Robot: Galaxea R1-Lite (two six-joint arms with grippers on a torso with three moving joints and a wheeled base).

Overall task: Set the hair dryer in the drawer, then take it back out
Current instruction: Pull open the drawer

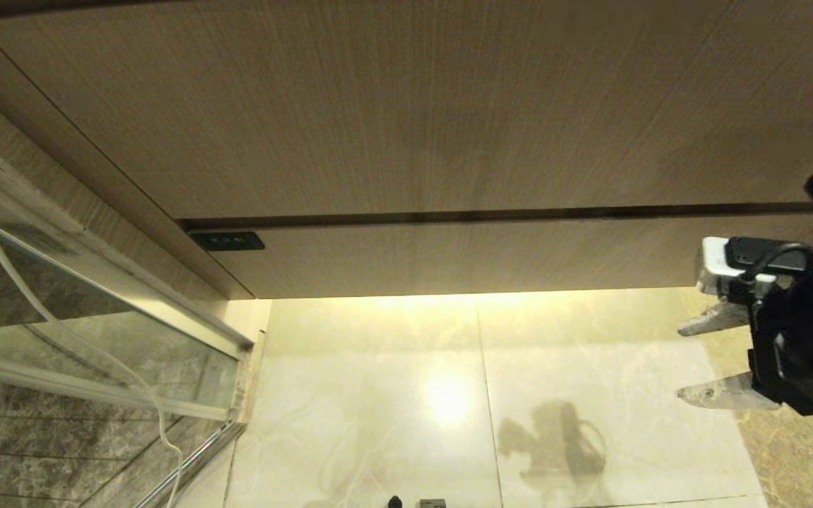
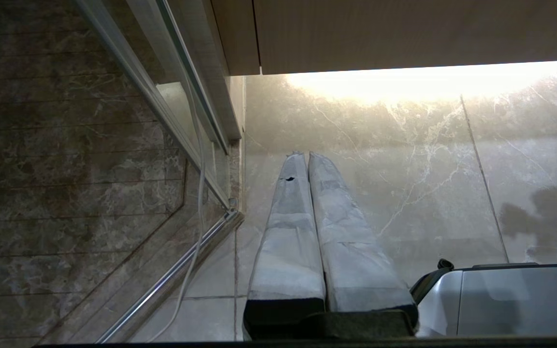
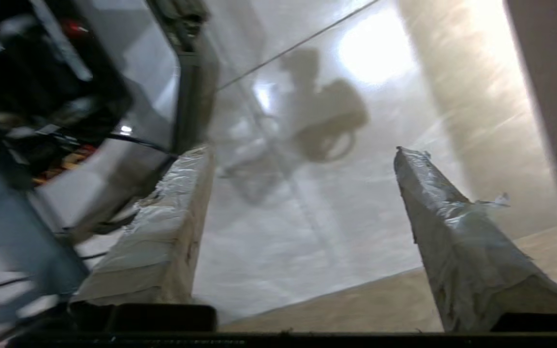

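Right gripper [image 1: 689, 360] fingers [image 3: 162, 232] spread — empty, above pale floor [image 1: 378, 395]

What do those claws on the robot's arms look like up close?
Each gripper, left and right, has two long tapered fingers wrapped in crinkled grey-white tape. The right gripper has a black body, looping black cables and a small black-and-white box mounted on it.

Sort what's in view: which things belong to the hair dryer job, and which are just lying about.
Job:
- drawer, front closed
- right gripper, fingers open, empty
- hair dryer: not in view

Lying about:
- glass door
- white cord
- dark plate
- floor tiles
- left gripper, parked, shut
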